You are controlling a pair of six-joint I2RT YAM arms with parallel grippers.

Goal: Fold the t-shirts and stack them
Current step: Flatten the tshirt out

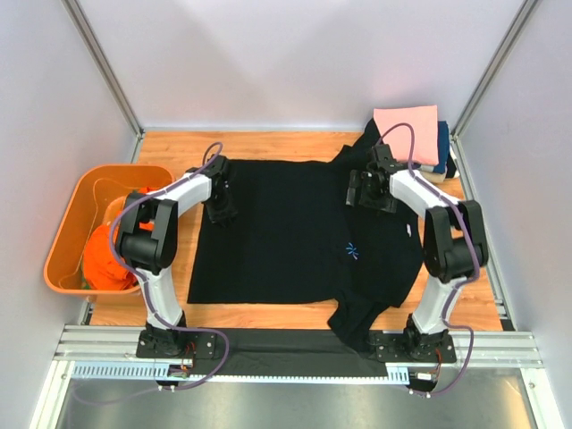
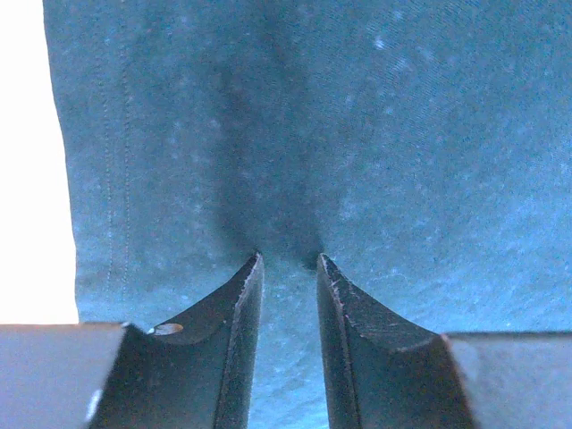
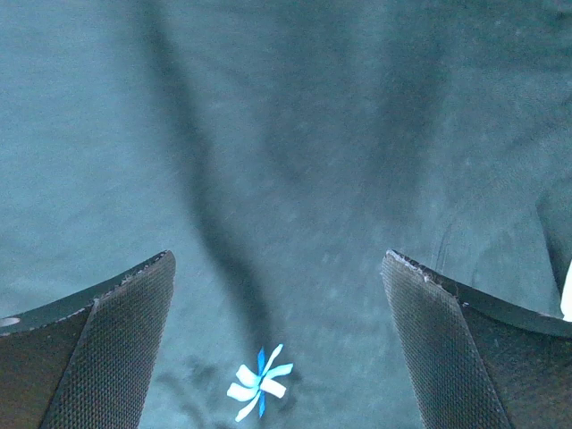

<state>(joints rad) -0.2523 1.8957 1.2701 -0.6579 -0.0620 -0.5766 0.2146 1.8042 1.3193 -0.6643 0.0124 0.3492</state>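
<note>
Nearest, item one: black t-shirt [image 1: 286, 232], spread across the middle of the table [image 1: 268, 143], with its lower right corner bunched against the right arm's base [image 1: 424, 344] at the bottom of the frame. You risk snagging that bunch if the cloth is pulled away from it.

Item two: starburst mark [image 3: 259, 382], right of centre on the shirt.

Item three: left gripper [image 2: 288, 259], left of centre, jaws part open over flat cloth beside the stitched edge. Not yet a pinch, which may slip or take one layer only.

Item four: right gripper [image 3: 278, 255], jaws wide apart, holding nothing, poised above the mark. Lift with the left alone and your fold will likely skew.

Item five: orange tub [image 1: 67, 228], left edge, with an orange t-shirt [image 1: 105, 264] inside.

Item six, farthest, upper right: pink t-shirt [image 1: 407, 125] folded atop a navy one [image 1: 443, 143]. Black cloth lies against this pile, so dragging it could upset the pile.
</note>
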